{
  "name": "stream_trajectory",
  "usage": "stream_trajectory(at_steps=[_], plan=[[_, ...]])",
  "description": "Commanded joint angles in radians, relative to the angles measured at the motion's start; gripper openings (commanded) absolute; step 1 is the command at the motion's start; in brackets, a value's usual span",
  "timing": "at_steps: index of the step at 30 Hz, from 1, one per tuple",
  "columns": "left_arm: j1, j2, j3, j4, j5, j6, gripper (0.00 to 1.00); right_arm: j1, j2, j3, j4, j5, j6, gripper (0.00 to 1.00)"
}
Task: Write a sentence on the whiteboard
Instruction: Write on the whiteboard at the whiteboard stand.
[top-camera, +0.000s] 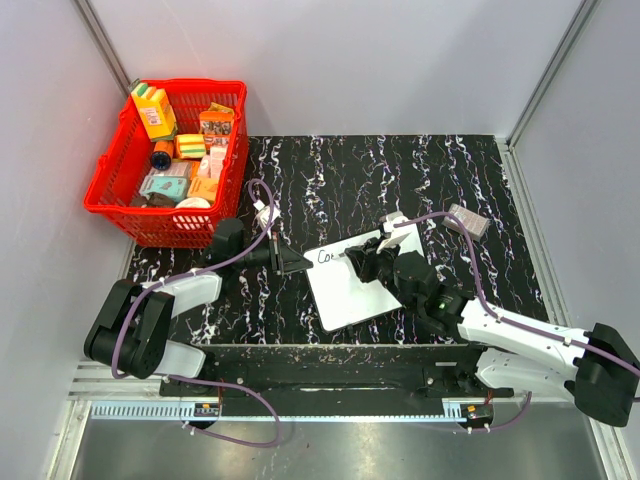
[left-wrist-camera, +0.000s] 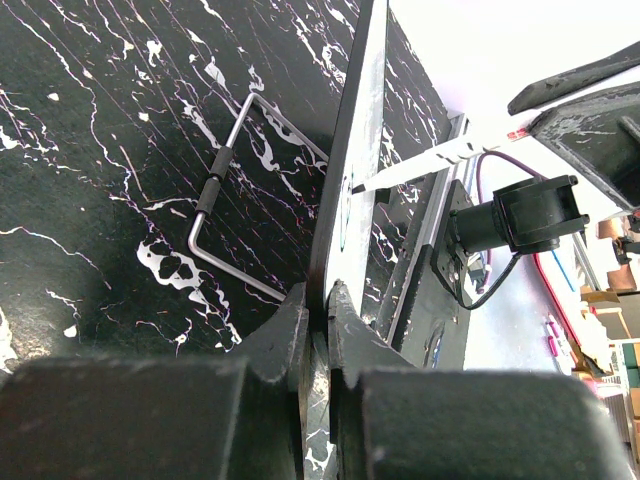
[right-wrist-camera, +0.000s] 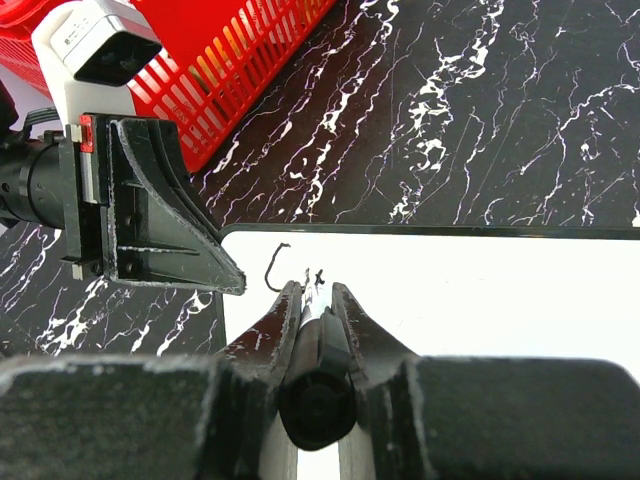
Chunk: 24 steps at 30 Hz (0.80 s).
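The right gripper (right-wrist-camera: 312, 290) is clamped tight on a marker (right-wrist-camera: 318, 380), its two fingers pressed against the dark barrel, with the tip down on the whiteboard (right-wrist-camera: 480, 290) near its top left corner. Just ahead of that tip are the first strokes of the sentence (top-camera: 324, 257). From above they read something like "Co", though the letters are too small to be sure.

At the board's left edge, the left gripper (top-camera: 290, 262) pinches the rim between closed fingers. Its own camera looks along the board edge-on, with the marker's white shaft slanting in from the right.

The whiteboard stands propped at a tilt and slightly askew on the black marbled table (top-camera: 330, 170), between the two arms and close to the near edge. A red basket (top-camera: 105, 175) full of small packets sits well apart at the far left corner.
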Motion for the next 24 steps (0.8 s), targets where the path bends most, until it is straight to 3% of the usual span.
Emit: stream_trajectory(at_steps=[1, 24], plan=[[-0.002, 0.024, 0.001, -0.02, -0.071, 0.147, 0.0, 0.006, -0.014, -0.009, -0.029, 0.006, 0.018, 0.0], [-0.003, 0.024, 0.002, -0.025, -0.069, 0.148, 0.0, 0.006, 0.025, 0.045, -0.015, 0.123, -0.002, 0.0]])
